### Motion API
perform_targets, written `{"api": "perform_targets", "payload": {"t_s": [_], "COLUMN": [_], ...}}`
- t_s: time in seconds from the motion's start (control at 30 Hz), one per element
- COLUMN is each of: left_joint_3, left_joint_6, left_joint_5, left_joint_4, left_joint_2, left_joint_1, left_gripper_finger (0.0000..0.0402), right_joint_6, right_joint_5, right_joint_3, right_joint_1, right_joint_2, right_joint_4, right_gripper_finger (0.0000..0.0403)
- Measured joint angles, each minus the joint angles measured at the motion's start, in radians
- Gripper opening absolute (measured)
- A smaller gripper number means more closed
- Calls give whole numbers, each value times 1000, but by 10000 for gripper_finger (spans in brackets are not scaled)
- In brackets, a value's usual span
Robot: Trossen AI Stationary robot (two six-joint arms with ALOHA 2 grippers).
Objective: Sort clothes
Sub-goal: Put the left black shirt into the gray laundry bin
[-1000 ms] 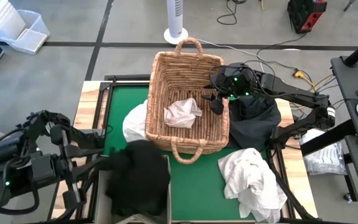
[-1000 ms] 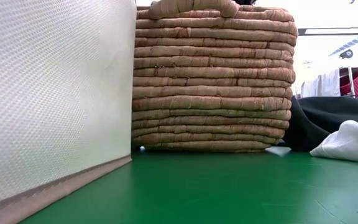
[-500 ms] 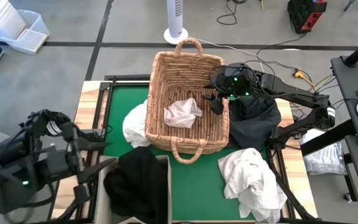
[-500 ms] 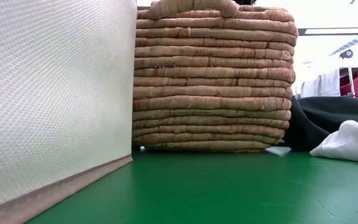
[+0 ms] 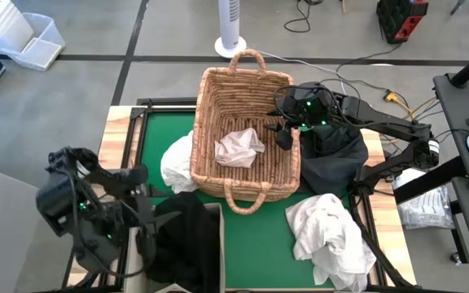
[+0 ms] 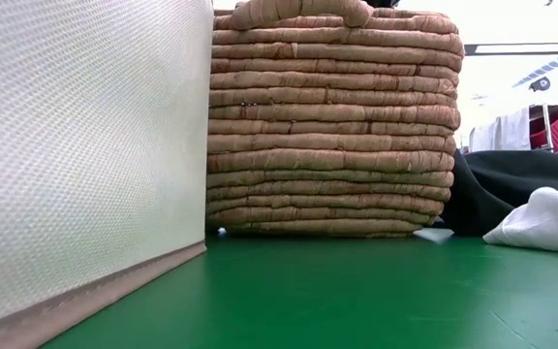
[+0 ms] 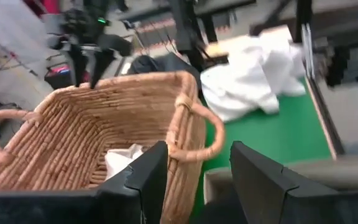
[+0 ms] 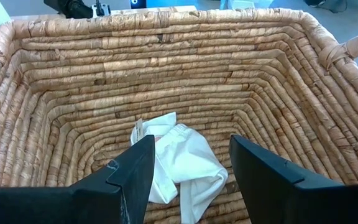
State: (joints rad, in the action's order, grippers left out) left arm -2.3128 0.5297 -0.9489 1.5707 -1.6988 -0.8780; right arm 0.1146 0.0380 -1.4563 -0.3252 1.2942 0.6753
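The wicker basket (image 5: 247, 134) stands mid-table with one white garment (image 8: 179, 162) on its floor. Another white garment (image 5: 177, 163) lies against its left wall. A black garment (image 5: 187, 240) lies in the beige bin (image 5: 221, 236) at the near edge. A dark garment (image 5: 332, 159) and a white one (image 5: 332, 236) lie on the table's right. My left gripper (image 7: 197, 180) is open beside the bin's left side (image 5: 141, 216), facing the basket, nothing between its fingers. My right gripper (image 5: 283, 134) hangs open over the basket's right rim.
The green mat (image 5: 259, 236) shows between the bin and the near-right white garment. In the low view the bin's wall (image 6: 76, 155) and the basket's side (image 6: 332, 126) fill the left and middle. A fan base (image 5: 230, 45) stands on the floor beyond the table.
The black garment, first bulging above the bin beside my left gripper, has sunk into the bin and lies free. My left arm has come lower and turned, so that its gripper now faces the basket.
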Motion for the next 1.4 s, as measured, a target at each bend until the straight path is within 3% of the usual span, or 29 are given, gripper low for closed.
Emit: {"api": "perform_targets", "payload": {"t_s": [0.2,0.4,0.53,0.7,1.0,1.4], "left_joint_3": [95,267,392,524,684,837], "left_joint_6": [-27,17,10,-1,3,8], "left_joint_5": [130,201,319,387,480,490], "left_joint_4": [0,0,-6,-46,-203,-298], "left_joint_2": [-15,-8,-6,13,123,192], "left_joint_1": [14,84,148,209,260,288], "left_gripper_finger": [155,155,155,155,155,155], "right_joint_6": [0,-8,-9,-8,-7,-7], "right_joint_5": [0,0,0,0,0,0], "right_joint_3": [0,2,6,16,50,75], "right_joint_1": [0,0,0,0,0,0], "right_joint_2": [0,0,0,0,0,0], "right_joint_4": [1,1,0,0,-2,-19], "right_gripper_finger": [196,196,194,197,195,196]}}
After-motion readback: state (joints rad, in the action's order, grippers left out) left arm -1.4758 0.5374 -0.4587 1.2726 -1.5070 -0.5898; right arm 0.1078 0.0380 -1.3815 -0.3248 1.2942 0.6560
